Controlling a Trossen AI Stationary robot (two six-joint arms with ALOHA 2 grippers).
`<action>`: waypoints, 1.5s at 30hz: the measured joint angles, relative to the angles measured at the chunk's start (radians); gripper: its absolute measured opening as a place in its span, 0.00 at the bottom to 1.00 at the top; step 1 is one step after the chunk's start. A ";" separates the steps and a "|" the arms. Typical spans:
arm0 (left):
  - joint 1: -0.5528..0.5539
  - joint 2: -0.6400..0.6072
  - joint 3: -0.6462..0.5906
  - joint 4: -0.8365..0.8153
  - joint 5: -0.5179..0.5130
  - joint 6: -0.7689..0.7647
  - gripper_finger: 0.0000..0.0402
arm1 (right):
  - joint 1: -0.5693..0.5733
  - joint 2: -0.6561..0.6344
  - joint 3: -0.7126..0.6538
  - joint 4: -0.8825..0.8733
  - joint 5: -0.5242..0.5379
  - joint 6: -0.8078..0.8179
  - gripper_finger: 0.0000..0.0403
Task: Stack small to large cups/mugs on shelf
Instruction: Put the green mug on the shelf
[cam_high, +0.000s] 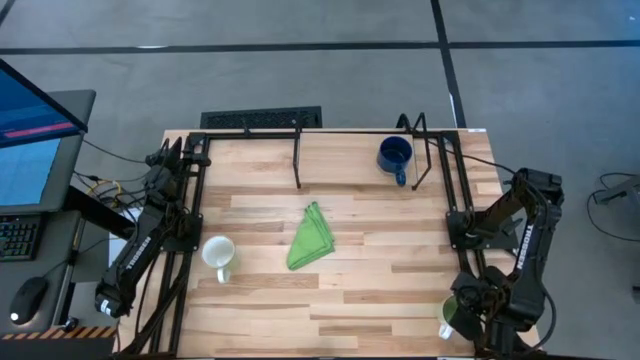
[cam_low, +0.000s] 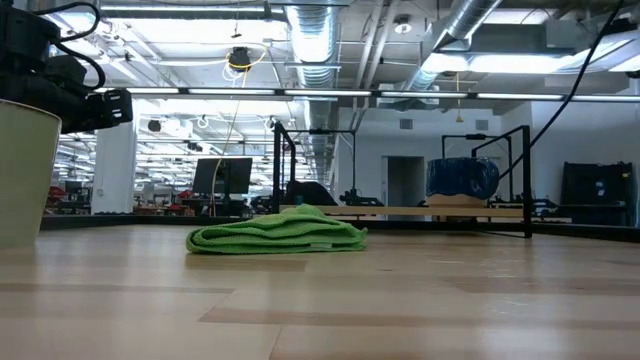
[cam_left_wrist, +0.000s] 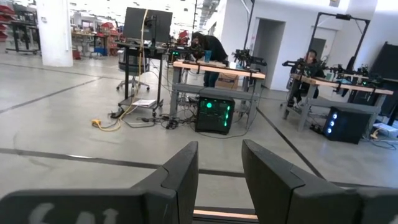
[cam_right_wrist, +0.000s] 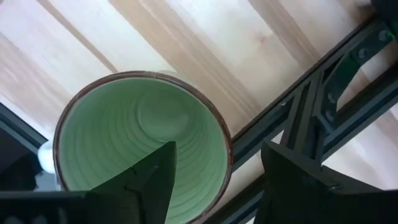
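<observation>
In the high view the butcher-block table (cam_high: 350, 300) fills the lower middle of the frame, with grey floor around it. Black metal framing runs down its left and right edges, and the shelf (cam_high: 350, 150) is the strip along the top edge, fenced by thin black posts and a rail.

The dark blue mug (cam_high: 394, 155) stands upright on the shelf, right of centre in the upper part of the frame, handle toward the bottom of the frame. The white mug (cam_high: 218, 253) stands upright at centre left, just beside the left frame rail, handle also toward the bottom. Between them a folded green cloth (cam_high: 312, 238) lies at mid-table; bare wood lies open on all sides of it.

The light green mug (cam_high: 450, 314) sits at the lower right, tight against the right frame rail. Seen from the right wrist, it is pale green and ribbed inside with a brown rim (cam_right_wrist: 143, 140). The right gripper (cam_right_wrist: 214, 183) stands over it with fingers spread wide, one finger dipping inside the rim, the other outside the wall next to the black rail; they are not clamped on the wall.

The left gripper (cam_left_wrist: 219, 180) is at the upper left, beside the shelf's left end, pointing out over the floor, its fingers a narrow gap apart and holding nothing.
</observation>
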 joint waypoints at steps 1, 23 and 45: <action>0.000 0.000 0.000 0.000 0.000 0.000 0.28 | 0.000 0.000 0.000 0.000 0.001 0.004 0.64; 0.000 0.000 0.000 0.000 0.000 0.001 0.28 | -0.001 -0.001 0.000 0.082 0.131 -0.006 0.64; 0.000 0.000 0.000 0.000 0.000 0.003 0.28 | -0.002 0.082 0.000 0.080 -0.022 -0.015 0.51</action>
